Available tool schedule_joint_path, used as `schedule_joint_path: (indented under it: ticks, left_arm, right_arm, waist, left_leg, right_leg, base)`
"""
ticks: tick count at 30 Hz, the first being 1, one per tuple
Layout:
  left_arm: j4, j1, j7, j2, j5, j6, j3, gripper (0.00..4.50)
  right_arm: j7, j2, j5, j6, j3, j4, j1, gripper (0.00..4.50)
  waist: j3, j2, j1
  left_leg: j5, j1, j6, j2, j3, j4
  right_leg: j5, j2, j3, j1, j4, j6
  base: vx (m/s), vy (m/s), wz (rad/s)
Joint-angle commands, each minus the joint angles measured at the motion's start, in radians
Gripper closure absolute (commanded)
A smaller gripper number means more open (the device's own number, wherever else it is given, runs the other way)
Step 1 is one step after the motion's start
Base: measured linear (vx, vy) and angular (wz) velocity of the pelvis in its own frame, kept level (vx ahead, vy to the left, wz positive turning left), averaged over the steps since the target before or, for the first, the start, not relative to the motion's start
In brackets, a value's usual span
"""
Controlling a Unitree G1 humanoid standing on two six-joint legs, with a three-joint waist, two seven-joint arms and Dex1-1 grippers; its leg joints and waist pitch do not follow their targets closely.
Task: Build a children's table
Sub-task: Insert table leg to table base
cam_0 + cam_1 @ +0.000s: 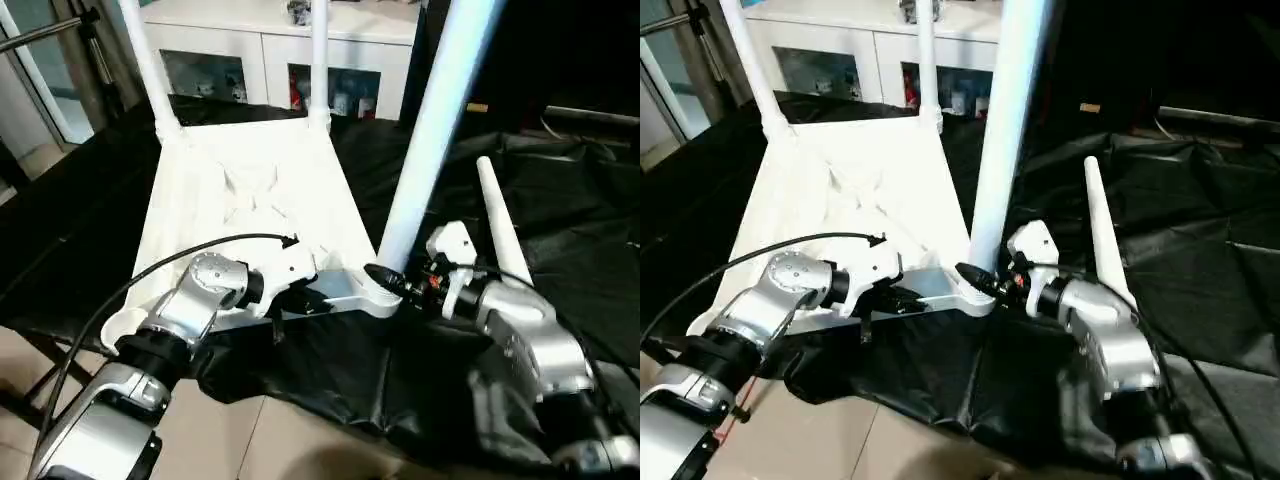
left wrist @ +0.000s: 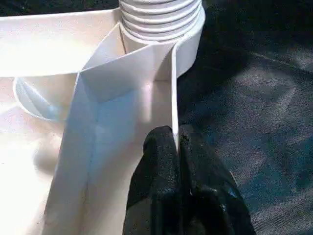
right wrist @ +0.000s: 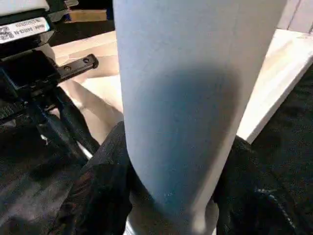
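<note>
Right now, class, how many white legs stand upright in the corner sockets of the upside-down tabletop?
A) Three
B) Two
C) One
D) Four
A: two legs stand at the tabletop's far corners, a third leg stands in the near corner between the right gripper's fingers, and the fourth leg lies loose on the black cloth.
</note>
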Motion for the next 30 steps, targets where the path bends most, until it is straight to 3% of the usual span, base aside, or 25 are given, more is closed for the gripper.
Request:
schedule_joint_path:
  ticks: [1,2,3,4,9,12,17,18,21,24,25,27,29,30]
  left_arm:
    - [-0.036,-0.02,-0.023,0.011,0.011,-0.004,-0.012,4.5]
    - [-0.051,-0.015,-0.025,0.015,0.01,0.0,-0.011,4.5]
    - [-0.058,-0.014,-0.026,0.017,0.009,0.001,-0.011,4.5]
    - [-0.065,-0.012,-0.029,0.019,0.009,0.0,-0.01,4.5]
    - [-0.121,0.006,-0.053,0.035,0.001,-0.004,-0.013,4.5]
    - [-0.144,0.011,-0.073,0.047,-0.001,-0.01,-0.015,4.5]
    - [-0.148,0.009,-0.087,0.051,-0.004,-0.011,-0.016,4.5]
    - [-0.136,0.001,-0.079,0.051,0.003,-0.015,-0.015,4.5]
    - [-0.124,-0.011,-0.049,0.037,0.001,0.011,0.001,4.5]
    - [-0.11,-0.028,-0.004,0.012,-0.002,0.054,0.021,4.5]
    - [-0.093,-0.04,0.028,0.001,0.008,0.061,0.026,4.5]
    - [-0.063,-0.063,0.08,-0.02,0.023,0.075,0.032,4.5]
    - [-0.038,-0.081,0.121,-0.036,0.035,0.087,0.035,4.5]
    - [0.02,-0.121,0.212,-0.077,0.053,0.118,0.046,4.5]
  right_arm:
    - [0.038,-0.012,-0.046,0.044,0.062,0.087,0.024,2.61]
    - [0.05,-0.016,-0.045,0.043,0.063,0.088,0.023,2.61]
    - [0.06,-0.018,-0.042,0.043,0.065,0.086,0.024,2.61]
    - [0.072,-0.021,-0.04,0.039,0.066,0.086,0.024,2.61]
    - [0.126,-0.039,-0.039,0.014,0.079,0.075,0.032,2.61]
    - [0.166,-0.054,-0.052,-0.025,0.09,0.097,0.024,2.61]
    - [0.189,-0.056,-0.056,-0.055,0.087,0.124,0.014,2.61]
    - [0.177,-0.051,-0.061,-0.063,0.079,0.143,0.003,2.61]
    - [0.121,-0.031,-0.063,-0.048,0.061,0.173,-0.013,2.61]
    - [-0.016,0.003,-0.101,-0.056,0.043,0.238,-0.042,2.62]
    - [-0.091,0.023,-0.112,-0.053,0.029,0.266,-0.057,2.62]
    - [-0.199,0.056,-0.123,-0.045,0.007,0.309,-0.079,2.62]
    - [-0.266,0.078,-0.132,-0.046,-0.003,0.334,-0.093,2.62]
    - [-0.366,0.121,-0.149,-0.056,-0.008,0.375,-0.116,2.62]
  waist:
    - [-0.058,-0.012,0.004]
    - [-0.058,-0.017,0.004]
    - [-0.058,-0.014,0.006]
    - [-0.059,-0.02,0.005]
    - [-0.061,-0.023,0.008]
    - [-0.06,-0.015,0.011]
    - [-0.059,-0.018,0.01]
    - [-0.061,-0.024,0.01]
    - [-0.059,-0.021,0.009]
    - [-0.055,-0.022,0.005]
    - [-0.053,-0.03,0.0]
    - [-0.051,-0.025,-0.003]
    - [-0.05,-0.029,-0.014]
    - [-0.051,-0.025,-0.018]
  left_leg:
    - [-0.174,-0.016,0.092,0.025,0.004,-0.075]
    - [-0.17,-0.016,0.093,0.025,0.005,-0.075]
    - [-0.167,-0.015,0.092,0.026,0.004,-0.075]
    - [-0.16,-0.015,0.095,0.027,0.006,-0.075]
    - [-0.144,-0.015,0.097,0.03,0.006,-0.076]
    - [-0.151,-0.011,0.098,0.031,0.008,-0.076]
    - [-0.165,-0.012,0.088,0.031,0.009,-0.077]
    - [-0.158,-0.013,0.09,0.031,0.009,-0.076]
    - [-0.155,-0.013,0.091,0.031,0.009,-0.077]
    - [-0.195,-0.009,0.069,0.029,0.009,-0.079]
    - [-0.208,-0.012,0.056,0.026,0.007,-0.08]
    - [-0.222,-0.01,0.042,0.022,0.006,-0.078]
    - [-0.253,-0.003,0.03,0.017,0.004,-0.075]
    - [-0.256,-0.004,0.031,0.017,0.003,-0.075]
  right_leg:
    - [-0.389,-0.057,0.051,0.068,-0.083,-0.15]
    - [-0.397,-0.058,0.051,0.068,-0.083,-0.147]
    - [-0.398,-0.059,0.051,0.068,-0.082,-0.146]
    - [-0.386,-0.057,0.052,0.067,-0.082,-0.147]
    - [-0.339,-0.058,0.054,0.068,-0.074,-0.164]
    - [-0.33,-0.059,0.055,0.065,-0.074,-0.175]
    - [-0.338,-0.058,0.055,0.067,-0.075,-0.176]
    - [-0.332,-0.058,0.055,0.068,-0.073,-0.176]
    - [-0.328,-0.057,0.055,0.066,-0.073,-0.182]
    - [-0.413,-0.058,0.052,0.063,-0.083,-0.156]
    - [-0.46,-0.057,0.048,0.064,-0.088,-0.135]
    - [-0.515,-0.058,0.045,0.06,-0.095,-0.111]
    - [-0.588,-0.057,0.036,0.052,-0.111,-0.075]
    - [-0.585,-0.057,0.033,0.053,-0.112,-0.071]
  base:
    - [0.0,0.0,0.0]
    - [0.0,0.0,0.0]
    - [0.0,0.0,0.0]
    - [0.0,0.0,0.0]
    - [0.0,0.0,0.0]
    - [0.0,0.0,0.0]
    - [0.0,0.0,0.0]
    - [0.0,0.0,0.0]
    - [0.0,0.0,0.0]
    - [0.0,0.0,0.0]
    - [0.0,0.0,0.0]
    - [0.0,0.0,0.0]
    - [0.0,0.0,0.0]
    - [0.0,0.0,0.0]
